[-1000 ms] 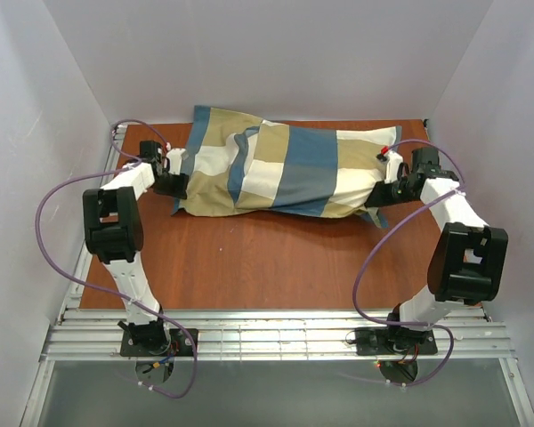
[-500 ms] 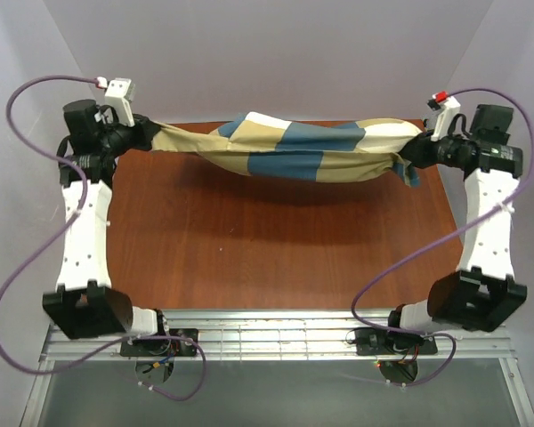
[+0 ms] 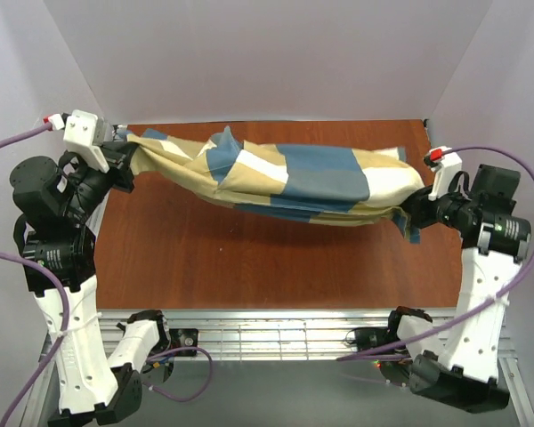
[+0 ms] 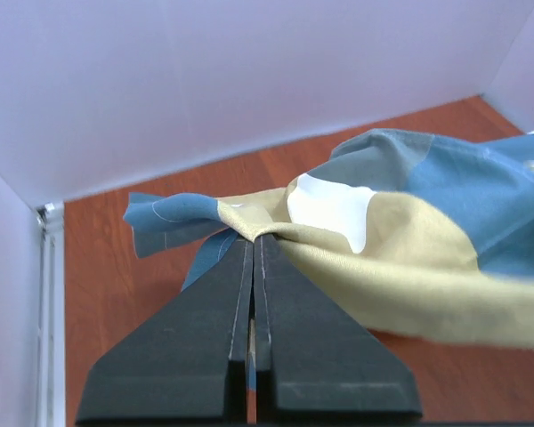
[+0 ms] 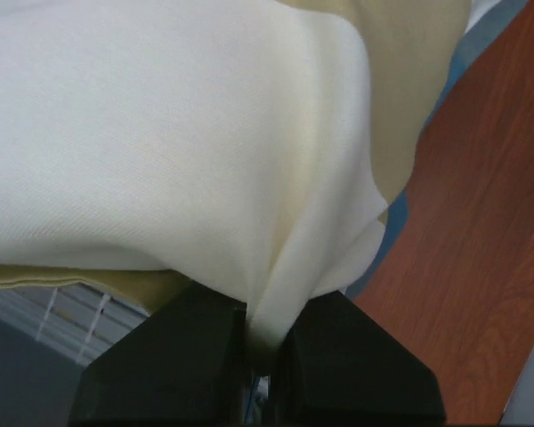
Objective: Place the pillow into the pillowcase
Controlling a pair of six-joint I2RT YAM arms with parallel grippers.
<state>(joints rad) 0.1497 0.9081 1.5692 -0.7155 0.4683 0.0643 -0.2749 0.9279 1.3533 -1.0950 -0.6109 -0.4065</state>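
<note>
The pillowcase (image 3: 294,178), in blue, tan and cream blocks, hangs stretched and bulging in the air between my two grippers, above the brown table (image 3: 249,258). My left gripper (image 3: 129,160) is shut on its bunched left end; the left wrist view shows the jaws (image 4: 254,238) pressed together on blue and tan cloth (image 4: 409,231). My right gripper (image 3: 412,212) is shut on the right end; the right wrist view shows a fold of cream cloth (image 5: 160,133) pinched between the jaws (image 5: 267,342). The pillow is hidden; no cream cushion with a heart mark shows.
White walls close in the table at the back and on both sides. A metal rail (image 3: 276,334) runs along the near edge by the arm bases. Purple cables (image 3: 9,267) loop beside both arms.
The pillowcase lay on the table a second ago. Both arms lifted it by its ends, stretched it out, and have since raised it higher and nearer to the camera.
</note>
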